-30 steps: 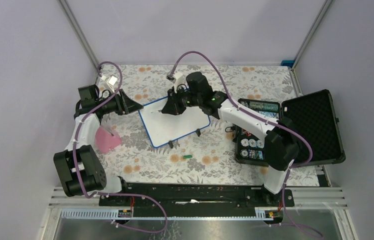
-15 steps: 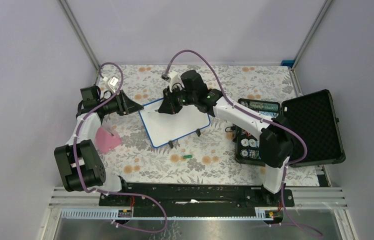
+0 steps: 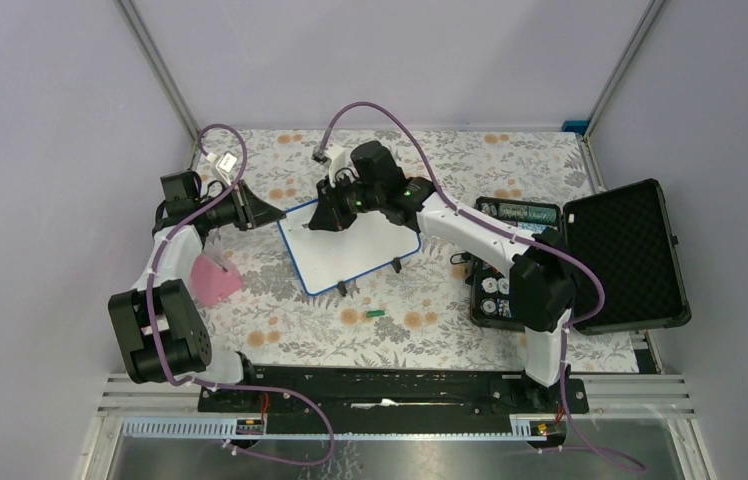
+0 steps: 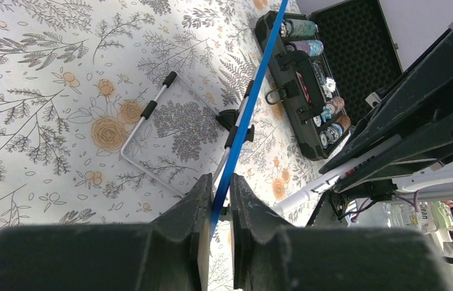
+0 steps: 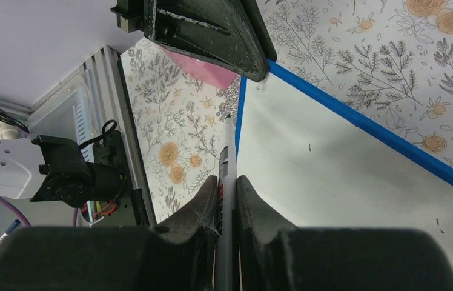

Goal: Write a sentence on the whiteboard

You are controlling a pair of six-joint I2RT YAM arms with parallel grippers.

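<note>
The whiteboard sat in the middle of the flowered table. The left gripper pinched its blue edge at the far-left corner. The right gripper clamped a marker, its tip near that corner, perhaps touching the board.

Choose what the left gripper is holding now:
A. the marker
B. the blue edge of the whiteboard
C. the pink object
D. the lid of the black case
B: in the left wrist view, the left gripper is shut on the blue edge of the whiteboard, while the marker sits in the right gripper.
</note>
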